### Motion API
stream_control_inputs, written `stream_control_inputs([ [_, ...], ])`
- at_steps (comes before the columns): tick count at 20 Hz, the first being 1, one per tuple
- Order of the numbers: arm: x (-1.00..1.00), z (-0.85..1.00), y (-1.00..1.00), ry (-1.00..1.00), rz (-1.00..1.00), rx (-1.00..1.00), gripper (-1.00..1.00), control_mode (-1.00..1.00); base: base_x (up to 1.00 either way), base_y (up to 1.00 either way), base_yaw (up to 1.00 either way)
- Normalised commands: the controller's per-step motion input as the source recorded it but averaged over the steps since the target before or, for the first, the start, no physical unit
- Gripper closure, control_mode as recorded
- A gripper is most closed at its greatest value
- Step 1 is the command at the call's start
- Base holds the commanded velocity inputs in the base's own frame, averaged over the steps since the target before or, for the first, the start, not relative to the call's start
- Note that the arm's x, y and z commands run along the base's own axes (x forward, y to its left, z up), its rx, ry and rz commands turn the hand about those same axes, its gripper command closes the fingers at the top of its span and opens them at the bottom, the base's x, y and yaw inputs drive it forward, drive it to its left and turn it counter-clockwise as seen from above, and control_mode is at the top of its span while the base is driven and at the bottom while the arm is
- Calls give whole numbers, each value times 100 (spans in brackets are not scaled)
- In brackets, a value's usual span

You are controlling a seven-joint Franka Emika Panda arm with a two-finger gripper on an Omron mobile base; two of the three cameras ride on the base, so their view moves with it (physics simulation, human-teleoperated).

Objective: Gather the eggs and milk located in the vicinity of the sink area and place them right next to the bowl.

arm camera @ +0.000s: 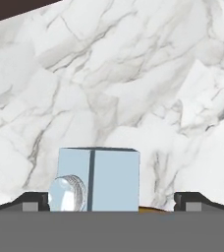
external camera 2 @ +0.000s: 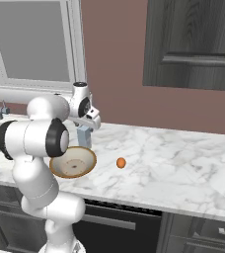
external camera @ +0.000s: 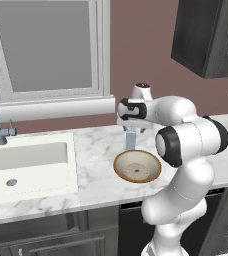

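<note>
My gripper (arm camera: 112, 204), jaws spread wide, hangs over slim pale blue-grey milk carton (external camera: 130, 138) standing mid-frame just behind shallow tan bowl (external camera: 137, 166). Small orange-brown egg (external camera 2: 121, 162) lies near bowl's right on marble. Both look delivered; I judge task nearly finished.

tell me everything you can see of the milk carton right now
The milk carton is a slim, pale blue-grey box that looks like coated card, with a round clear cap near its top in the hand view. It stands upright on the white marble counter, just behind the bowl, close to its rim; whether they touch cannot be told. The gripper hangs right above it, fingers spread wide on either side, apart from its faces.
</note>
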Motion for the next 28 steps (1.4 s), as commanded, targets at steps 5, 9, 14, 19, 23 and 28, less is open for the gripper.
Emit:
stream_control_inputs([
  [5, 0, -11, 1, 0, 0, 0, -100, -100, 0, 0, 0],
  [9, 0, -12, 0, 0, 0, 0, -100, -100, 0, 0, 0],
  [14, 0, -13, 0, 0, 0, 0, -100, -100, 0, 0, 0],
  [19, 0, -4, 0, 0, 0, 0, -100, -100, 0, 0, 0],
  [23, 0, 0, 0, 0, 0, 0, 100, -100, 0, 0, 0],
  [28, 0, 0, 0, 0, 0, 0, 100, -100, 0, 0, 0],
])
